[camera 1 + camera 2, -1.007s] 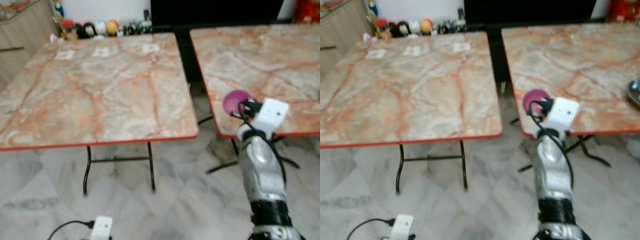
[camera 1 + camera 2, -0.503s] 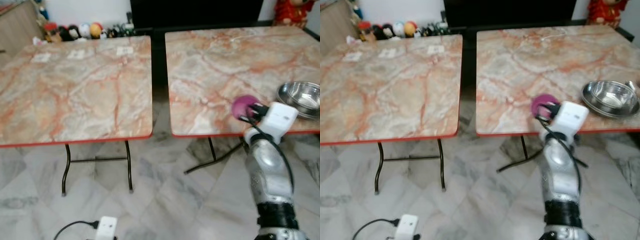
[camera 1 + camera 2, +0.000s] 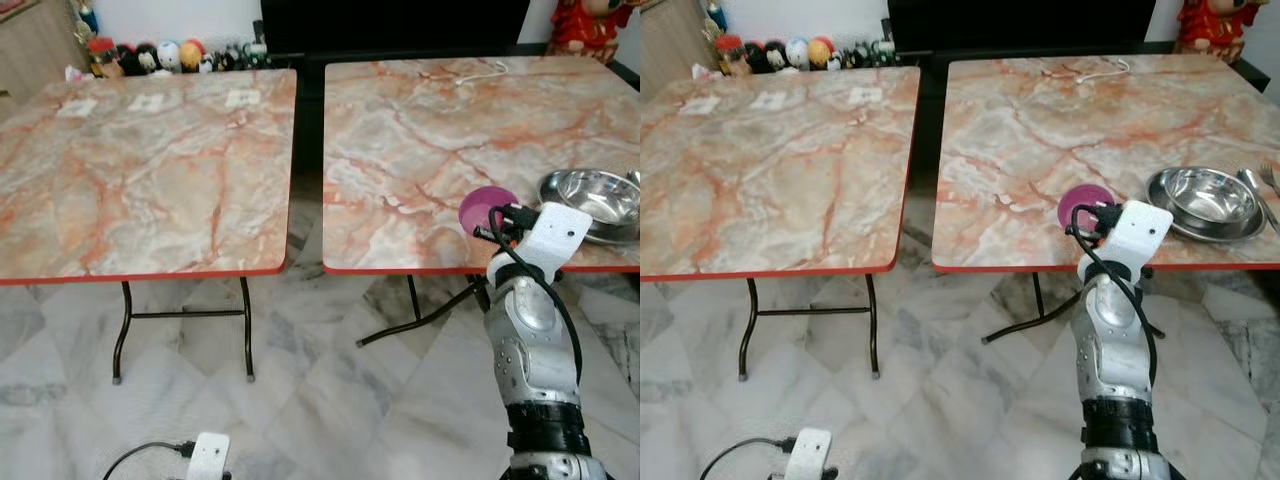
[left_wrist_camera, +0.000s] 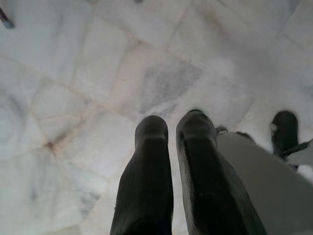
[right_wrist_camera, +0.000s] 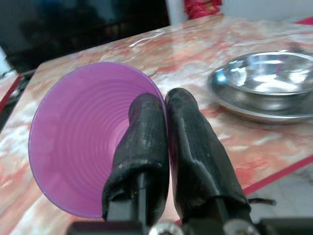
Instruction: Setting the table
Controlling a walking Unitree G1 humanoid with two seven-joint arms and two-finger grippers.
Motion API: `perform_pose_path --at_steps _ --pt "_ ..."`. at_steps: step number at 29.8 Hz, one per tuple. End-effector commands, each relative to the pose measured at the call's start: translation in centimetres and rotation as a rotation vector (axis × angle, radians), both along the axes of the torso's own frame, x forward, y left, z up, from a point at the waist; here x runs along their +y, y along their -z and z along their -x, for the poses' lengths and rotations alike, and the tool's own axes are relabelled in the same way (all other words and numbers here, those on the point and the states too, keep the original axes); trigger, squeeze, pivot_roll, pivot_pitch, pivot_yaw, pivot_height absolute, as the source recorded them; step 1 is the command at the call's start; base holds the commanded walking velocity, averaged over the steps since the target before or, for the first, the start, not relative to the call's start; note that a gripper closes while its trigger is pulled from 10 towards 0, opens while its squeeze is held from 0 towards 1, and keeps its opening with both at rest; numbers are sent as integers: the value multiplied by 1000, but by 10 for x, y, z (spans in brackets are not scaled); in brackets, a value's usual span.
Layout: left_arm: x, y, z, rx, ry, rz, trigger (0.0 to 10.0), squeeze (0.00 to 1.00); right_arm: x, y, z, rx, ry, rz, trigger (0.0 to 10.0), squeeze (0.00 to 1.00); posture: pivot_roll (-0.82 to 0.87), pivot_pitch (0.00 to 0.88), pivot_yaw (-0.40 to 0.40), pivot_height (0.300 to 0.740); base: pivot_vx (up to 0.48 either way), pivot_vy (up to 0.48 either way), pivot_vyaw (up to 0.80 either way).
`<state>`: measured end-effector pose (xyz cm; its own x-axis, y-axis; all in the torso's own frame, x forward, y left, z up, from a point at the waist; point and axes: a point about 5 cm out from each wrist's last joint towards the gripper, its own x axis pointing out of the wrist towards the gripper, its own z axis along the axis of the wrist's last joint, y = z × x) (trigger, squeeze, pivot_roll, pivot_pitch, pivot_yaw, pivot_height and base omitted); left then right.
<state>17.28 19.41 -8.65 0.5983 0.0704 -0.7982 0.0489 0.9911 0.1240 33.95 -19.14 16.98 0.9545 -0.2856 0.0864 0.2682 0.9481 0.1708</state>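
We see the right arm raised, forearm upright, its right end effector [image 5: 164, 105] pinching the rim of a purple cup [image 5: 78, 132] over the near edge of the right-hand surface [image 3: 1040, 140] — a steel bowl [image 3: 1202, 200] sits just beyond. The left end effector [image 4: 171, 132], fingers nearly together, hangs over the floor [image 4: 73, 73].

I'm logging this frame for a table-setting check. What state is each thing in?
Purple cup: tipped on its side, rim pinched by the right end effector, held above the right table.
Steel bowl: upright, empty, on a steel plate.
Fork: flat on the table, beside the plate.
Left end effector: shut, empty, hanging over the floor.
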Motion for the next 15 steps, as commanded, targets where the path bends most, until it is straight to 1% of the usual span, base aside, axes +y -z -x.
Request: perform_pose_path --at_steps 1,15 --pt "-1 -1 -2 -1 -2 8 10000 0 -6 -4 1 -14 23 0 10000 0 -99 83 41 740 382 0 0" --pt "0 -1 -2 1 5 8 10000 0 -4 -5 0 -21 21 2 10000 0 -102 88 47 740 386 0 0"
